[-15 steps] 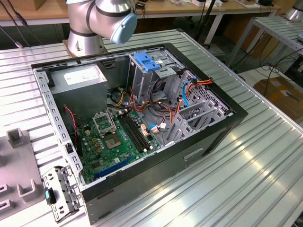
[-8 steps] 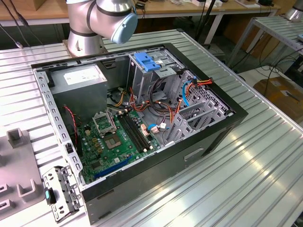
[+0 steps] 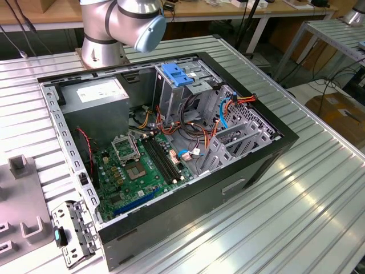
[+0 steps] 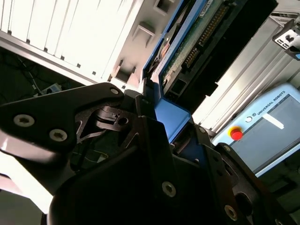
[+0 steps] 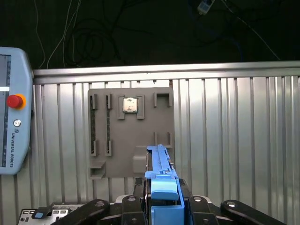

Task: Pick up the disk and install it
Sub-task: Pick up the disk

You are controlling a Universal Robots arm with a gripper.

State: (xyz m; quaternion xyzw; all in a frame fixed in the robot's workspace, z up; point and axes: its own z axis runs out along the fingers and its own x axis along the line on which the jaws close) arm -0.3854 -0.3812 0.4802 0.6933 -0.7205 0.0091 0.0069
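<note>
My gripper [image 5: 161, 204] is shut on the disk [image 5: 159, 168], which I see edge-on in the first wrist view as a blue plastic rail standing up between the black fingers. In the second wrist view the disk [image 4: 187, 44] shows its green circuit-board underside and blue rail, with the gripper [image 4: 164, 124] clamped on its near end. The disk hangs in the air above a grey fixture plate [image 5: 131, 136] on the ribbed metal table. In the exterior view the open computer case [image 3: 171, 142] lies on the table, with its metal drive cage [image 3: 171, 100] under a blue latch [image 3: 177, 74].
The arm's base and elbow [image 3: 122, 23] stand behind the case. Inside lie the power supply box [image 3: 94, 94], the motherboard [image 3: 142, 165] and loose cables. A light-blue teach pendant [image 5: 11, 117] rests beside the fixture plate, which holds a small chip [image 5: 130, 105].
</note>
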